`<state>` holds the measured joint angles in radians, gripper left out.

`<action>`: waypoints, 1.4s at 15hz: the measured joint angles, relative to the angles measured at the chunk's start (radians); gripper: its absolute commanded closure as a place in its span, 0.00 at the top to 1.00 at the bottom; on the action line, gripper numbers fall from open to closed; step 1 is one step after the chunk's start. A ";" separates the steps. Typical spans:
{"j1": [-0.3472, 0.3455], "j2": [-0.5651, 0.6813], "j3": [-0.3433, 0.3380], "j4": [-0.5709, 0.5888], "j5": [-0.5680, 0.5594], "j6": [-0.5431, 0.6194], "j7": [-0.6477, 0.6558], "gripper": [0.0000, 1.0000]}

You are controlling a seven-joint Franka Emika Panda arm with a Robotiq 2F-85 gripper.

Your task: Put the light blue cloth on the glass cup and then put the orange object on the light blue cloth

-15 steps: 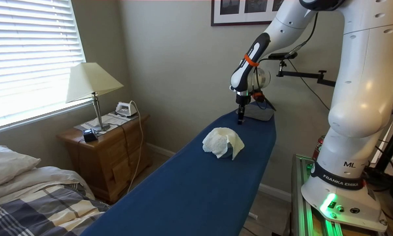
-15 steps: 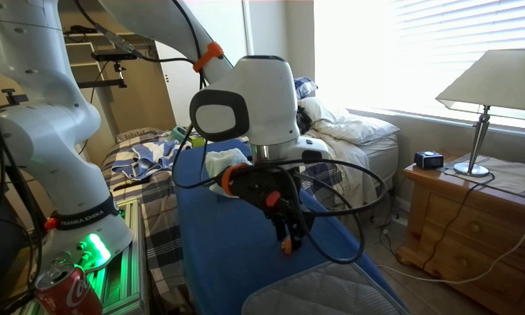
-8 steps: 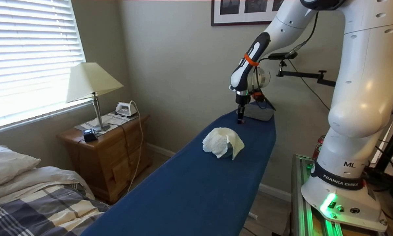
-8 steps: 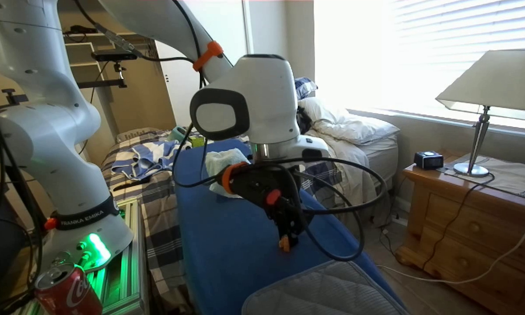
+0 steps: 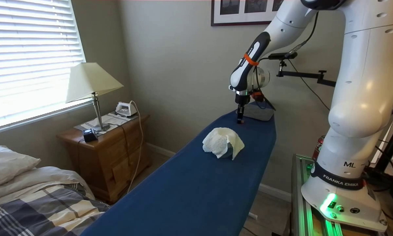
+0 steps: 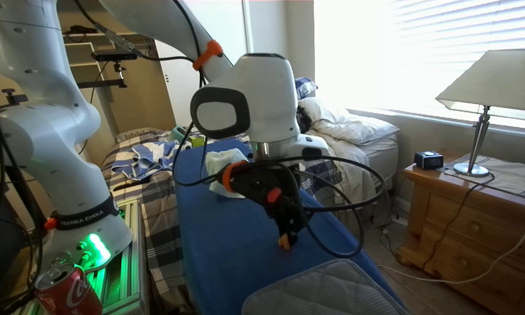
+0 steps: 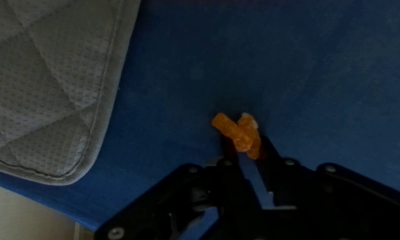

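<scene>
Base (image 5: 344, 209): upright, green light (image 5: 328, 202) glowing.
Arm (image 5: 363, 108): rises from the base, bends over, slopes down and outward.
Wrist (image 6: 269, 100): at the arm's low end, facing down.
Gripper (image 7: 246, 142): pointing down, still closing.
Fingers (image 7: 233, 180): near each other, narrow gap between.

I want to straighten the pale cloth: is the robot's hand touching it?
Apart. In an exterior view, blue ironing board shows between the hand's fingertips and the pale cloth.
</scene>
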<state>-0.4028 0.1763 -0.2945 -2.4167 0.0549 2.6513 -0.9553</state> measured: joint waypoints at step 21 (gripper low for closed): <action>0.107 -0.151 0.054 -0.047 -0.023 -0.106 0.002 0.24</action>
<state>-0.2955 0.0248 -0.2409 -2.4635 0.0318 2.5455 -0.9533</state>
